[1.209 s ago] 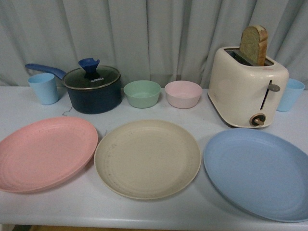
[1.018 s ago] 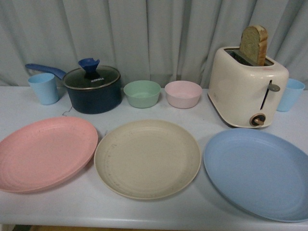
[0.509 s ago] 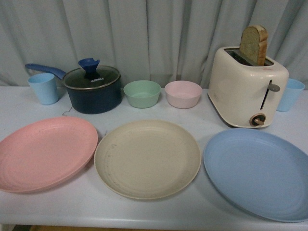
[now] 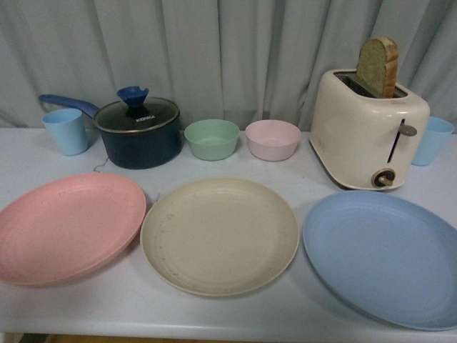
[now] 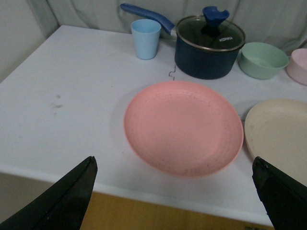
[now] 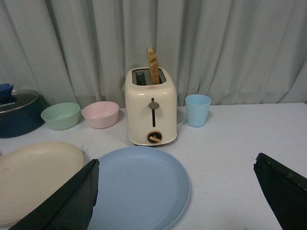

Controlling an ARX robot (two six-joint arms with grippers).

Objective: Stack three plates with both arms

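Three plates lie side by side along the table's front: the pink plate at the left, the beige plate in the middle, the blue plate at the right. Neither arm shows in the front view. In the left wrist view my left gripper is open and empty, held above the table's front edge just short of the pink plate. In the right wrist view my right gripper is open and empty, over the near right rim of the blue plate.
Along the back stand a light blue cup, a dark lidded pot, a green bowl, a pink bowl, a cream toaster holding a bread slice, and another blue cup. A curtain hangs behind.
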